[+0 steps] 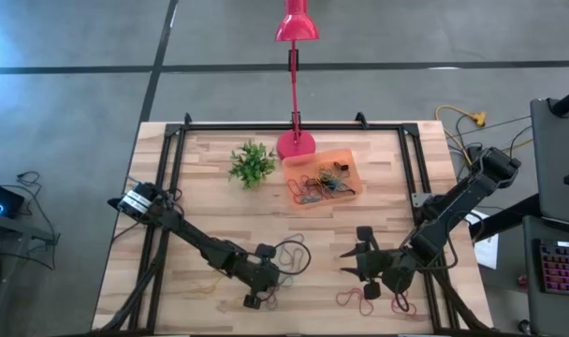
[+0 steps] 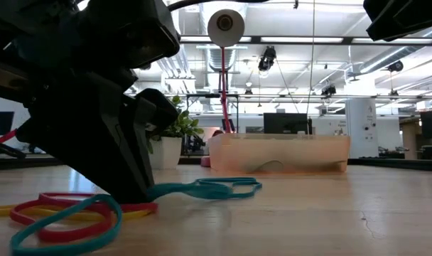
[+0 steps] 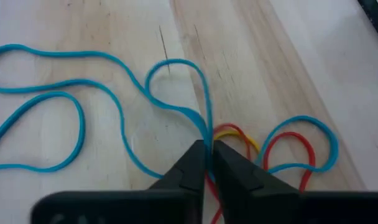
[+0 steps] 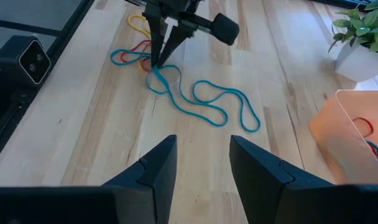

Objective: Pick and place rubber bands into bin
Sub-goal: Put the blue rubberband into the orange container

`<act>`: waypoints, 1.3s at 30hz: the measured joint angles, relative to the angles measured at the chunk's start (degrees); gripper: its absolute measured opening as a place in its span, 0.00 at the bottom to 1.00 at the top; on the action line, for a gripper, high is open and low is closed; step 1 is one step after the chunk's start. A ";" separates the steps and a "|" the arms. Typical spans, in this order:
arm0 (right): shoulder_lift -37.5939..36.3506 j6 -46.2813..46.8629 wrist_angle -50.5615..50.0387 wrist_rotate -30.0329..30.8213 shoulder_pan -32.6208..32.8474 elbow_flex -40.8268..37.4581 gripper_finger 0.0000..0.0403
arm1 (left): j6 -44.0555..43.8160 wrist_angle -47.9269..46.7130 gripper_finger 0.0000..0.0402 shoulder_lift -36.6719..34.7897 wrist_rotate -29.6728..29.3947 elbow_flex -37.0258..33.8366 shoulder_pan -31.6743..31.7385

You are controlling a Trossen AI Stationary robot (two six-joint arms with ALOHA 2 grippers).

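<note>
My left gripper (image 3: 209, 152) is low at the table's near side (image 1: 264, 284), shut on a long teal rubber band (image 4: 201, 102). This band sprawls in loops over the wood. Red (image 3: 288, 146) and yellow (image 3: 235, 134) bands lie right beside the fingertips. My right gripper (image 4: 203, 155) is open and hovers to the right (image 1: 353, 255), facing the left one and touching nothing. The orange bin (image 1: 327, 173) stands near the far edge with several coloured bands inside it. My left gripper pinches a strand of the teal band (image 3: 207, 132) between its two fingertips, which come from above and point down at the table (image 4: 159, 59). The band is not lifted: its loops (image 3: 40, 106) lie slack on the wood.
A small green plant (image 1: 252, 164) and the pink lamp base (image 1: 296, 145) stand left of the bin. More red bands (image 1: 355, 300) lie near the right gripper at the near edge. A black frame rail (image 1: 294, 124) runs along the table's sides.
</note>
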 joint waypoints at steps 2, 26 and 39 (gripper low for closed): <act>0.00 0.00 -0.04 0.01 -0.01 0.00 0.33 | 0.01 -0.03 0.02 0.00 0.06 0.00 0.02; 0.02 0.00 -0.06 -0.42 0.00 0.00 0.31 | 4.05 -0.24 0.00 -6.54 0.01 0.22 0.07; 0.02 0.39 -0.04 -0.49 0.00 0.00 0.31 | 5.54 -0.82 0.00 -6.23 -2.28 0.05 0.02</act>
